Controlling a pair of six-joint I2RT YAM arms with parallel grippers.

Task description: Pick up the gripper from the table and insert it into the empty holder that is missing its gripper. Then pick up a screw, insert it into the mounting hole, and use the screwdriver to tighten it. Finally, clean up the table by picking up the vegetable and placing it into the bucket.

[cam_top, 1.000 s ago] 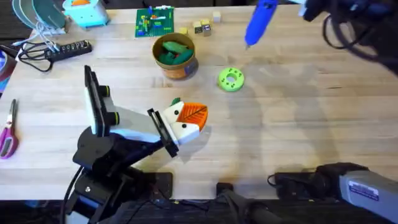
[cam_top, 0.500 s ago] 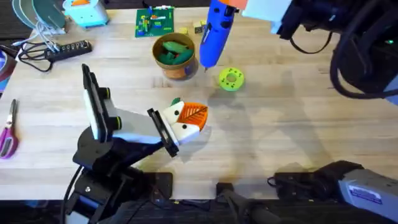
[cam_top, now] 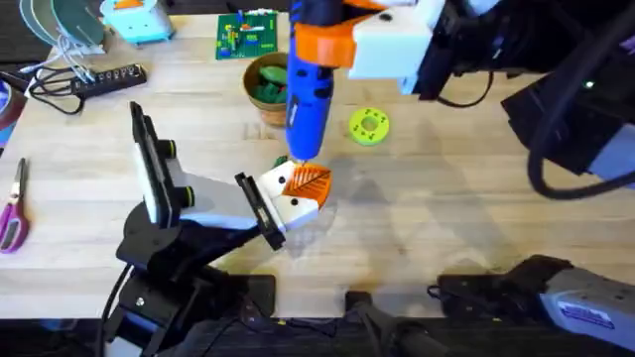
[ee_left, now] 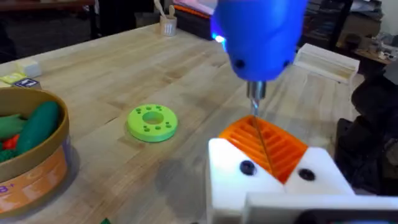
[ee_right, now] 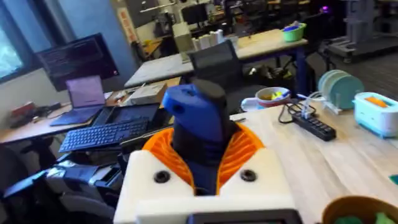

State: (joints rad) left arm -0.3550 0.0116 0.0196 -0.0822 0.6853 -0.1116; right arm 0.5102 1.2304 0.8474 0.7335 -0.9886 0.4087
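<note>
My right gripper (cam_top: 319, 42) is shut on the blue screwdriver (cam_top: 306, 99), which hangs bit-down over my left gripper (cam_top: 303, 190). The left gripper is held above the table with its white fingers (ee_left: 227, 180) together. On its white holder (cam_top: 295, 205) sits the orange ribbed gripper (cam_top: 310, 180). In the left wrist view the screwdriver (ee_left: 261, 31) has its metal bit touching the orange gripper (ee_left: 273, 146). The orange-brown bucket (cam_top: 260, 84) with green pieces stands just behind, partly covered by the screwdriver. A bit of dark green vegetable (cam_top: 281, 162) peeks out beside the left gripper.
A lime-green disc (cam_top: 369, 126) lies right of the bucket. Along the far left are a power strip (cam_top: 104, 79), a green board (cam_top: 248, 35) and a light blue device (cam_top: 139, 18). Scissors (cam_top: 12, 208) lie at the left edge. My right arm spans the upper right.
My right arm has swung the screwdriver from the far right across to the left and down onto the left gripper's orange wedge. The left arm has stayed put.
</note>
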